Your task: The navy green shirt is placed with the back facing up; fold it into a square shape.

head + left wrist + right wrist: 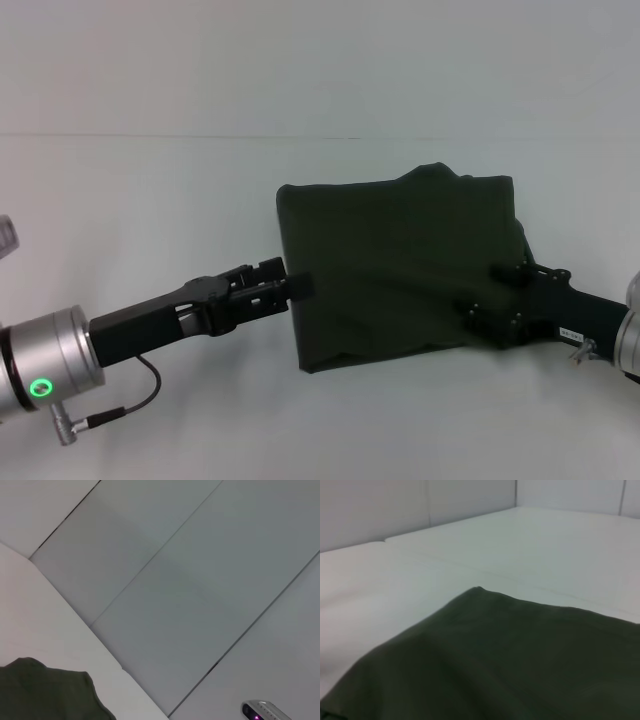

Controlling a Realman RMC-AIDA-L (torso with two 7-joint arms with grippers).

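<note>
only the right gripper [497, 272] touches the folded navy green shirt [400, 265].

White table [150, 400] — pale panelled wall [200, 580].

The left gripper [285, 287] reaches in from eight o'clock, its arm low and nearly level, while the right gripper [500, 295] enters from four o'clock.
</note>
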